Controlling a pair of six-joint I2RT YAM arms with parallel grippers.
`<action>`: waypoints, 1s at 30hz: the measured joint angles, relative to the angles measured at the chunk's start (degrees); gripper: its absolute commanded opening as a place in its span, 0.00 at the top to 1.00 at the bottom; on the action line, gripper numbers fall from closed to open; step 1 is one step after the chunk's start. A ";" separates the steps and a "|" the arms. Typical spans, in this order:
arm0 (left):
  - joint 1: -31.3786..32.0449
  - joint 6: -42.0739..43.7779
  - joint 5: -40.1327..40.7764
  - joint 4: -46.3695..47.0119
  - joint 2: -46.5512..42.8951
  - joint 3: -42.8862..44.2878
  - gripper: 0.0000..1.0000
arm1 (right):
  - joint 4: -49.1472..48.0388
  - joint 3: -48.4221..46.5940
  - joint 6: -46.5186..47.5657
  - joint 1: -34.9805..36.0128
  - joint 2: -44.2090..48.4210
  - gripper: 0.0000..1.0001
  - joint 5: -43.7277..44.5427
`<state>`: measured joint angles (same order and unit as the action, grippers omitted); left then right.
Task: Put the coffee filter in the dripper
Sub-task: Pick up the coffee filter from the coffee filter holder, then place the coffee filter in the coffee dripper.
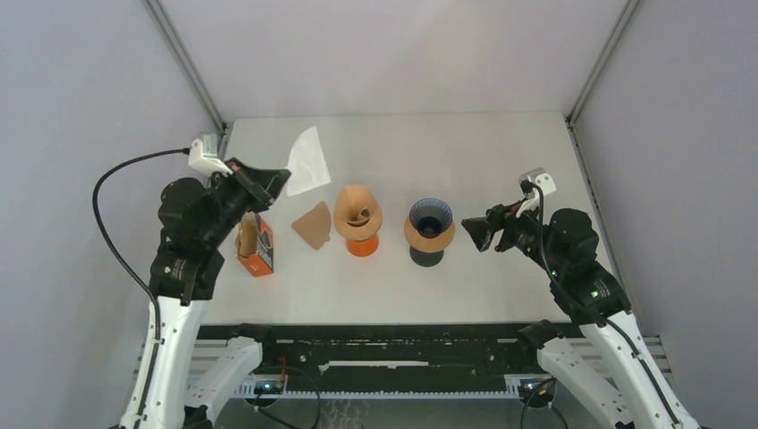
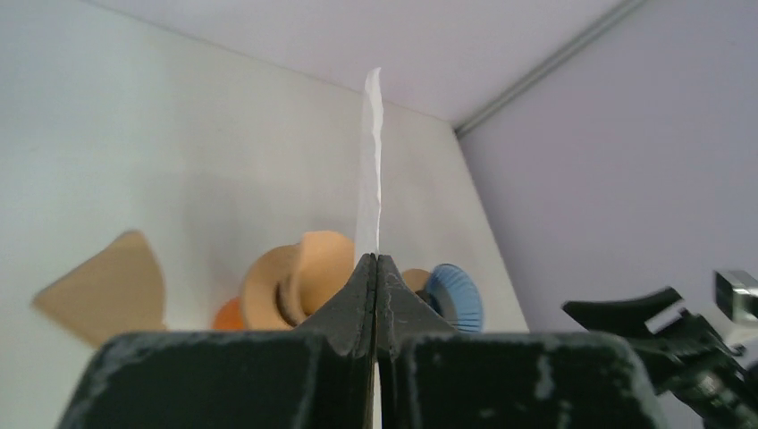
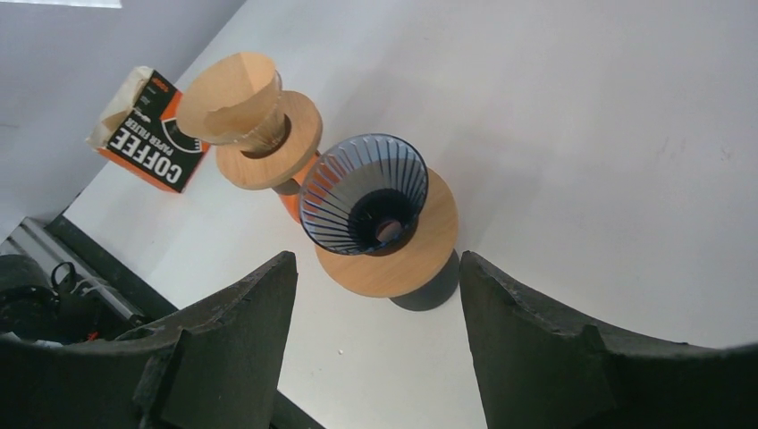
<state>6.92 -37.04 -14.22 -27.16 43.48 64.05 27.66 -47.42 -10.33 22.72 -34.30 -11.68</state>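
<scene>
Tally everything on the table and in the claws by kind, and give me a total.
Paper filters: 3 (white filter in the left claw, flat brown filter, brown filter seated in a dripper)
Drippers: 2 (orange-based dripper, blue dripper, which holds no filter)
Filter box: 1
Total: 6
</scene>
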 measured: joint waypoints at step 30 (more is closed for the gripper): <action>57.20 36.37 46.82 29.70 22.88 -0.57 1.00 | -16.35 -3.98 -19.28 1.84 -10.49 0.26 -8.39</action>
<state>64.12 -0.67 32.60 2.55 66.37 63.48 11.31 -51.40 -29.61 24.56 -44.80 -20.08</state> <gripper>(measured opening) 0.004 0.745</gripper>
